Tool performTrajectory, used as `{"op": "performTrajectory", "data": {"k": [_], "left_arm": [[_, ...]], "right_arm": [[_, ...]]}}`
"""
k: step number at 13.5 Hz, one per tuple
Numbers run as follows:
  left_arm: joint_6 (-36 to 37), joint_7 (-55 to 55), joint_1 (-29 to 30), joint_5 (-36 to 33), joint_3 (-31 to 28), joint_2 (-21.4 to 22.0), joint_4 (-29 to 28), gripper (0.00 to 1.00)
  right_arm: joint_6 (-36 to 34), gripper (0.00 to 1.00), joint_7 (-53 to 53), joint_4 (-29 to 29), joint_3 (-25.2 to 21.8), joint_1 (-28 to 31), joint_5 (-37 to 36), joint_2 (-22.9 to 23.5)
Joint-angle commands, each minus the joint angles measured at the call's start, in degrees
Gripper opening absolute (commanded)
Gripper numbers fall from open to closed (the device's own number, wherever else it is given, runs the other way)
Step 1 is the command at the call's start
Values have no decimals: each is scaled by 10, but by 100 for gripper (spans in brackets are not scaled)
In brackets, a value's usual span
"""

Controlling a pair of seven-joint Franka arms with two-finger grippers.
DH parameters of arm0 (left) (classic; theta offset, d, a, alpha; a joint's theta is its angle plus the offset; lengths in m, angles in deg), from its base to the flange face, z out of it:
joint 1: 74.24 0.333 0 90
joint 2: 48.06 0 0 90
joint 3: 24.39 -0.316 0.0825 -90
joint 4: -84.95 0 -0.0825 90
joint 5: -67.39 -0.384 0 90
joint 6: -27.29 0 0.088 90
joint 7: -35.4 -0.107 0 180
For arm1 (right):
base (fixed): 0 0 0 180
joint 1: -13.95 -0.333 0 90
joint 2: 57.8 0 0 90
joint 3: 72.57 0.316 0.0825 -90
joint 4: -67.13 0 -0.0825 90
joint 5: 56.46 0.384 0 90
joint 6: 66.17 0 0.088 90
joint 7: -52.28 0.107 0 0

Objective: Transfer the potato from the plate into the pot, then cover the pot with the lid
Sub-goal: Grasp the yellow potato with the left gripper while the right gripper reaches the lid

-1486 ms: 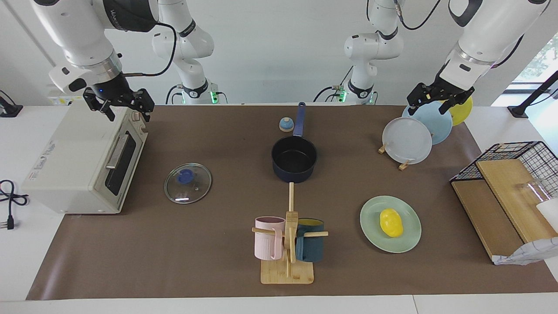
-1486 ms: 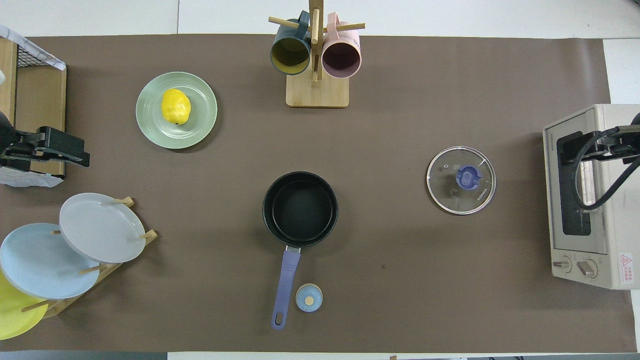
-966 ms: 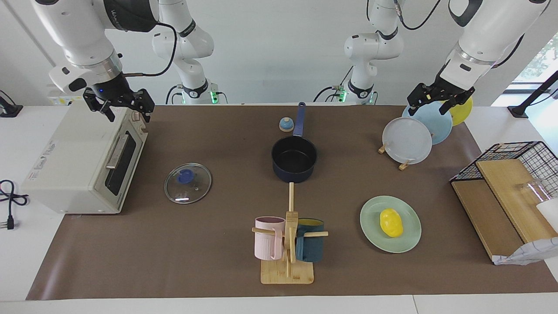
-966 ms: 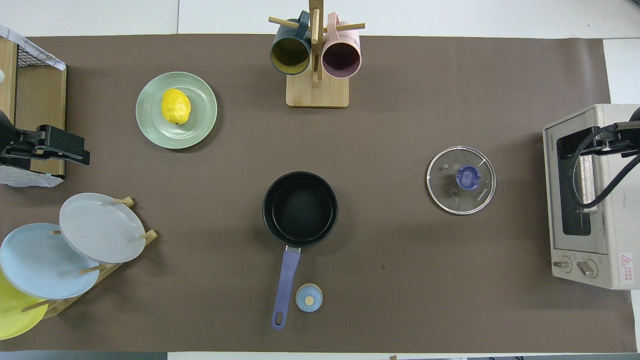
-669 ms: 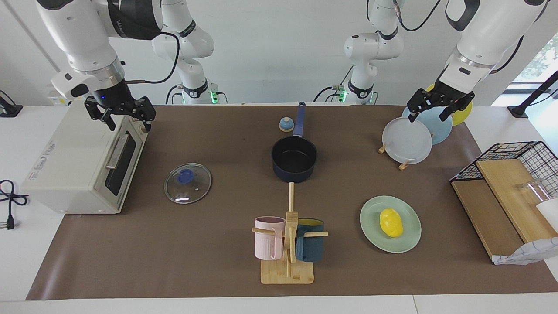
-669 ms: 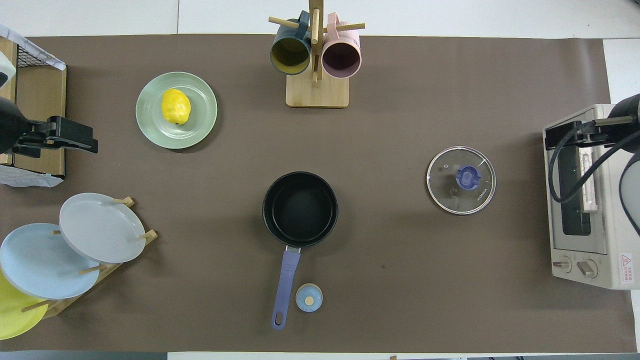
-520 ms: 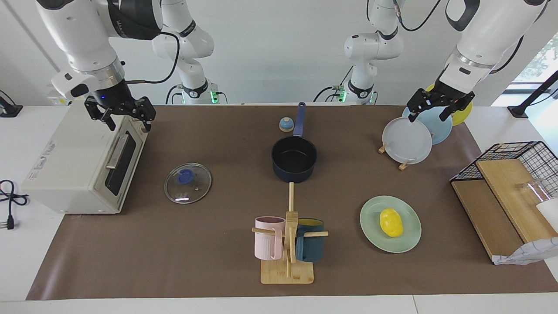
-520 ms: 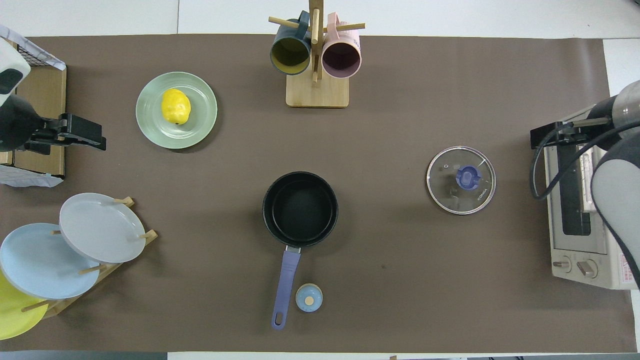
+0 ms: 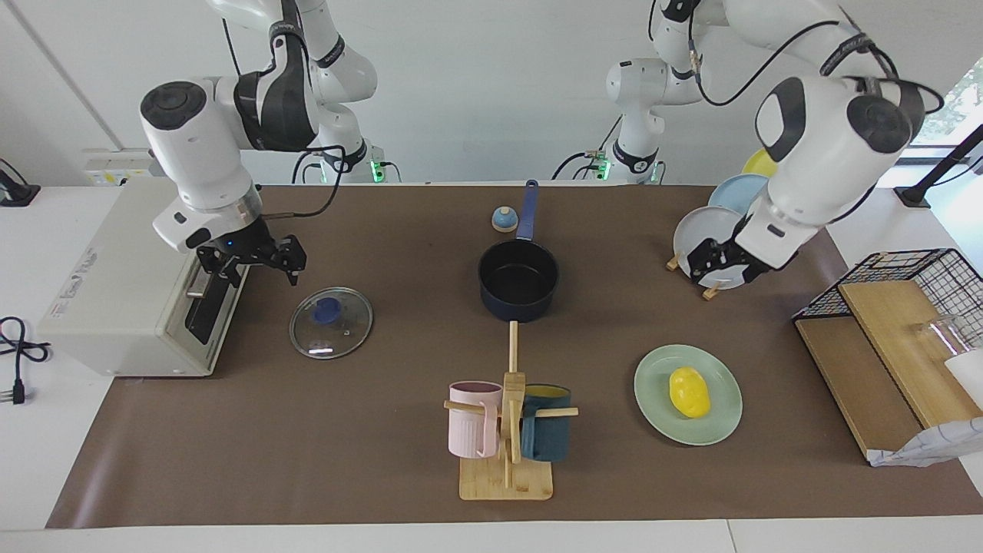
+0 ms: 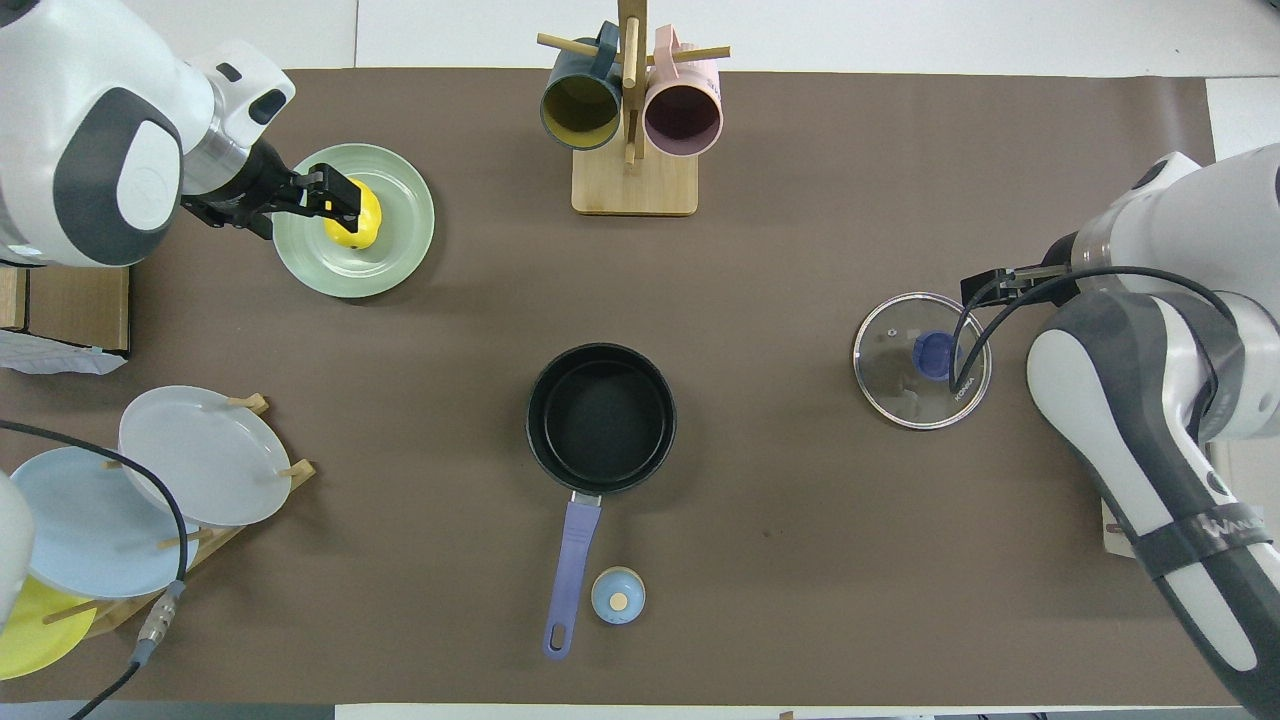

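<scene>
The yellow potato lies on the mint-green plate toward the left arm's end. The navy pot stands empty mid-table, its handle toward the robots. The glass lid lies flat toward the right arm's end. My left gripper is open, raised over the plate's edge and the potato, touching neither. My right gripper is open, raised beside the lid's edge in front of the toaster oven.
A toaster oven stands at the right arm's end. A mug rack stands farther from the robots than the pot. A small bell sits beside the pot's handle. Upright rack plates and a wire basket stand at the left arm's end.
Both arms have swung in and down over the mat. The left gripper went from the rack plates to over the mint plate. The right gripper went from over the toaster to beside the lid.
</scene>
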Motion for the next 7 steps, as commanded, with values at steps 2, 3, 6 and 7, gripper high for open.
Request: {"op": "performTrajectory", "data": {"k": [2,3,6,7], "left_arm": [[-36,24,-18,-28,-25,-75,61,100],[-45,26,-19,-28,-26,-83,62,100],[-75,45,-20,-33,-29,-89,57,100],[-80,52,-19,-36,-29,-90,53,100]], "right_arm": [[75,100,-31,81,1,-23,14,-14],[99,100,-44,89,1,-28,14,-8],[108,100,-86,97,1,-29,14,16],[120,100,-101,106,1,-28,14,17]]}}
